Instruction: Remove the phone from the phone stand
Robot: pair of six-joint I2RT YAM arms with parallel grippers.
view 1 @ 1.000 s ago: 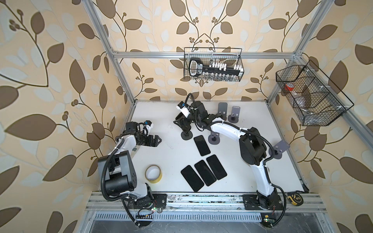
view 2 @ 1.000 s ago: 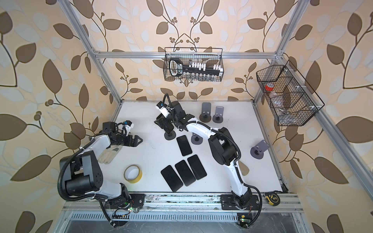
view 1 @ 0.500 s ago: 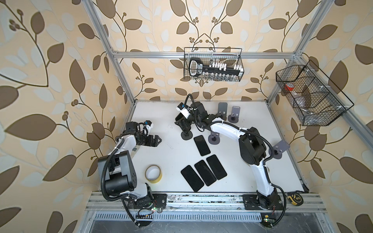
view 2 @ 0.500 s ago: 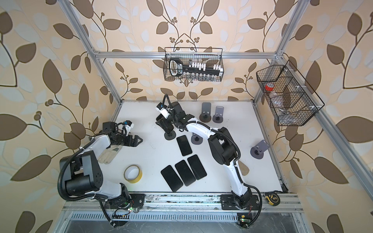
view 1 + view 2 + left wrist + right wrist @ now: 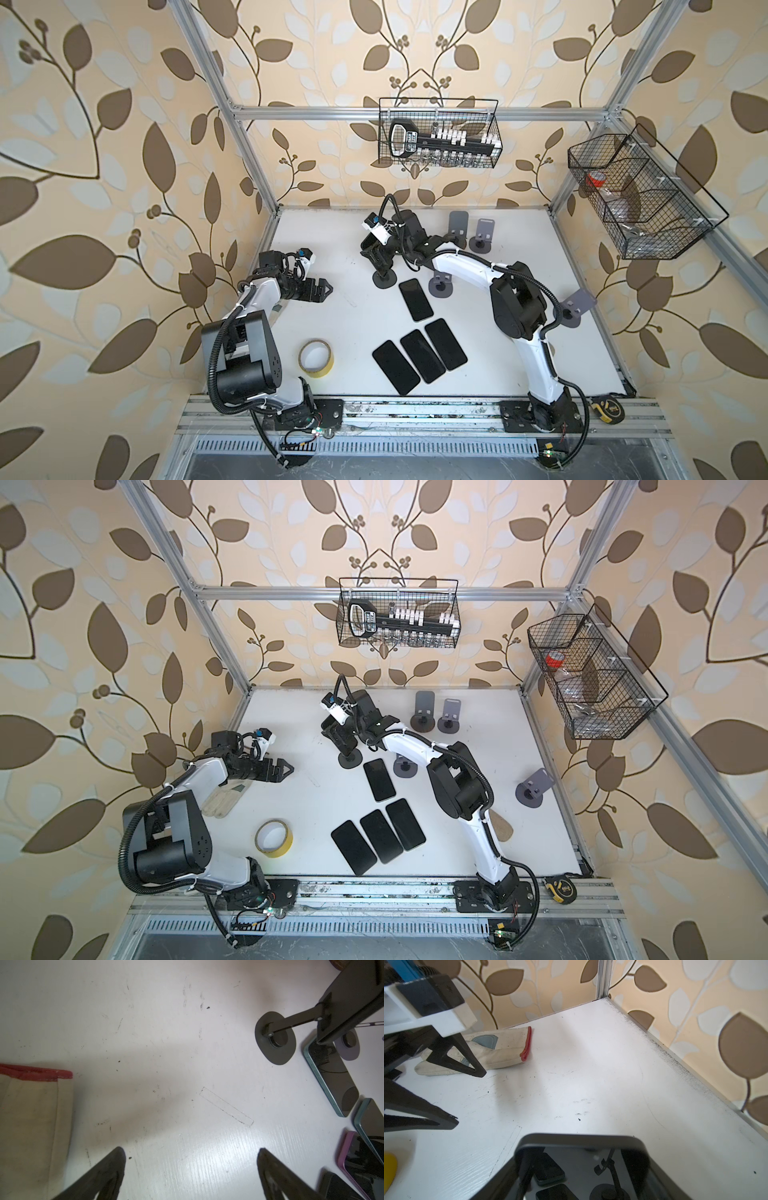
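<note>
Right wrist view: phone between the right gripper's fingers; clamped or not, cannot be told. In both top views: phone stand bearing it, 11 o'clock of table centre. Left wrist view: left gripper spread wide.

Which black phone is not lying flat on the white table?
The black phone propped up on the dark round-footed stand, between the jaws of the right gripper. The four other phones lie flat on the white table.

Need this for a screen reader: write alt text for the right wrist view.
A dark phone fills the foreground, within the right claw. Beyond it lie white table, a red-cuffed glove and the open left claw.
</note>
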